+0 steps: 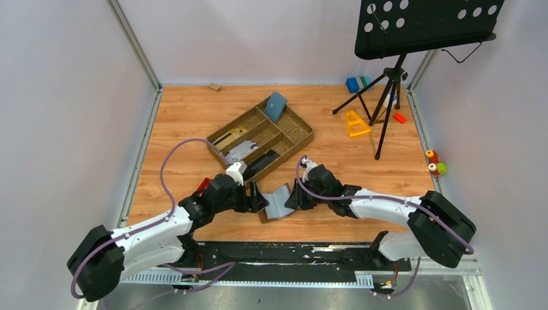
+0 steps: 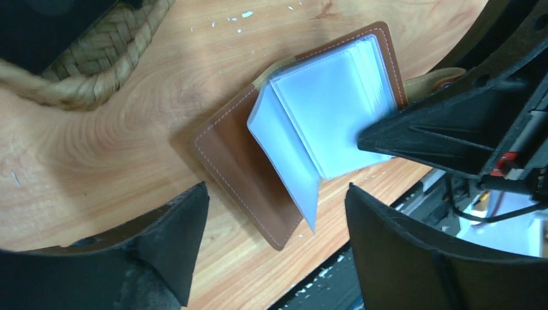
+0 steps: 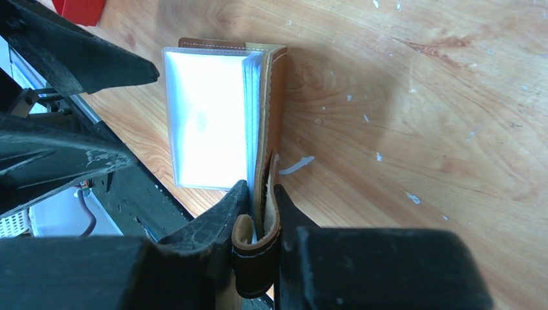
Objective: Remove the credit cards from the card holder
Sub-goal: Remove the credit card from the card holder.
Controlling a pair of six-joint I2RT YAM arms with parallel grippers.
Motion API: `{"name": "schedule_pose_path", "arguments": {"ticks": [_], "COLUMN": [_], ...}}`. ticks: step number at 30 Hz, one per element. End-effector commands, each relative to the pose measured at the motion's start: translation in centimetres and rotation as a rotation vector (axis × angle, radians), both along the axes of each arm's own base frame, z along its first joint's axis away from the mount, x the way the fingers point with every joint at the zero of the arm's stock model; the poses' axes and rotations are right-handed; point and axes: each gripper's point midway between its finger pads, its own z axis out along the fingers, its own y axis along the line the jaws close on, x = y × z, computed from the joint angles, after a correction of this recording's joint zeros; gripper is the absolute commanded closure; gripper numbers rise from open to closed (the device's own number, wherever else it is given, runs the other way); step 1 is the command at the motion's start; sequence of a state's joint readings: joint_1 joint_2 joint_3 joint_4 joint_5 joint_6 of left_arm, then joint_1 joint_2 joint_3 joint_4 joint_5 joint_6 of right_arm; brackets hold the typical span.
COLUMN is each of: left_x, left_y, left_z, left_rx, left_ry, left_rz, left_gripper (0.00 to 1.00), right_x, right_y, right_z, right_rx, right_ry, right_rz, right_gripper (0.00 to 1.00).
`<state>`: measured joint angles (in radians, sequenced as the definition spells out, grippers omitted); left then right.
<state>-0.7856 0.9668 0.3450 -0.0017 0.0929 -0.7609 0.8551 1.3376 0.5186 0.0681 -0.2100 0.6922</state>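
The card holder (image 1: 279, 201) stands open on the wood floor between my two grippers, brown cover (image 2: 242, 171) outward and clear sleeves (image 2: 329, 106) fanned apart. The sleeves glare white, so I cannot make out the credit cards in them. My right gripper (image 3: 262, 194) is shut on one edge of the cover, with the closing tab (image 3: 257, 252) curled between its fingers. My left gripper (image 2: 276, 194) is open just in front of the holder's free corner and touches nothing. In the top view the left gripper (image 1: 258, 197) is left of the holder and the right gripper (image 1: 292, 196) is right of it.
A woven tray (image 1: 300, 118) with several compartments sits behind the grippers, a blue-teal pouch (image 1: 275, 106) leaning in its far corner. A small red object (image 1: 204, 185) lies by the left arm. A music stand (image 1: 388, 84), a yellow triangle (image 1: 356, 123) and toys are at the right. A black rail (image 1: 291, 248) runs along the near edge.
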Motion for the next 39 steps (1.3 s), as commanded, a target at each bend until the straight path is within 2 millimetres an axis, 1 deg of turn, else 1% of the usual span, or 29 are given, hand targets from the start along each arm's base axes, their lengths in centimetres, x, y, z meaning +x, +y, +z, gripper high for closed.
{"name": "schedule_pose_path", "arguments": {"ticks": [1,2,3,7,10,11,14,15,17,21,27,28,30,32,33,36,38,39], "left_x": [-0.5,-0.6,-0.7,-0.9,-1.2,-1.3,-1.5,-1.6,-1.6,-1.5,-1.6,-1.5,-1.0,-0.3,-0.1,0.0,-0.1,-0.1], "left_y": [-0.3,-0.3,-0.4,-0.9,-2.1,-2.4,-3.3,-3.7,-4.0,-3.9,-4.2,-4.2,-4.0,-3.3,-3.0,-2.6,-2.3,-2.3], "left_z": [0.9,1.0,1.2,1.7,2.9,3.1,4.4,5.4,6.6,8.3,9.7,9.5,8.5,6.4,5.8,5.0,4.6,4.5], "left_rx": [-0.085,-0.094,-0.11,-0.157,-0.237,-0.247,-0.313,-0.361,-0.407,-0.443,-0.501,-0.499,-0.461,-0.372,-0.338,-0.313,-0.318,-0.328], "left_ry": [-0.034,-0.039,-0.04,-0.033,-0.039,-0.036,-0.072,-0.101,-0.131,-0.189,-0.22,-0.212,-0.18,-0.125,-0.111,-0.098,-0.093,-0.093], "left_rz": [-0.004,-0.006,-0.011,-0.02,-0.059,-0.069,-0.119,-0.139,-0.147,-0.149,-0.165,-0.161,-0.124,-0.056,-0.039,-0.014,0.0,0.003], "left_gripper": [0.09,0.06,0.01,0.0,0.0,0.0,0.0,0.0,0.0,0.0,0.0,0.0,0.0,0.0,0.0,0.0,0.0,0.0], "right_x": [0.9,1.0,1.1,1.6,1.6,1.6,1.5,1.4,1.4,1.5,1.1,1.0,1.0,1.1,1.2,1.5,1.4,1.4], "right_y": [0.0,-0.1,-0.2,-1.0,-1.3,-1.4,-1.6,-1.6,-1.7,-1.5,-1.1,-1.0,-0.9,-1.0,-1.2,-1.5,-2.0,-2.1], "right_z": [1.4,1.7,1.9,3.2,4.5,4.9,5.6,5.7,6.1,6.8,7.4,7.5,7.7,7.9,7.9,8.4,8.1,8.3], "right_rx": [0.056,0.06,0.064,0.067,0.086,0.093,0.105,0.108,0.116,0.132,0.153,0.159,0.169,0.171,0.169,0.175,0.161,0.169], "right_ry": [-0.042,-0.045,-0.052,-0.086,-0.113,-0.12,-0.13,-0.131,-0.136,-0.147,-0.144,-0.142,-0.142,-0.142,-0.145,-0.17,-0.164,-0.168], "right_rz": [-0.044,-0.048,-0.053,-0.078,-0.085,-0.087,-0.093,-0.093,-0.091,-0.09,-0.059,-0.053,-0.053,-0.068,-0.076,-0.101,-0.115,-0.117], "right_gripper": [0.95,0.96,0.97,1.0,1.0,1.0,1.0,1.0,1.0,1.0,1.0,1.0,1.0,1.0,1.0,1.0,1.0,1.0]}}
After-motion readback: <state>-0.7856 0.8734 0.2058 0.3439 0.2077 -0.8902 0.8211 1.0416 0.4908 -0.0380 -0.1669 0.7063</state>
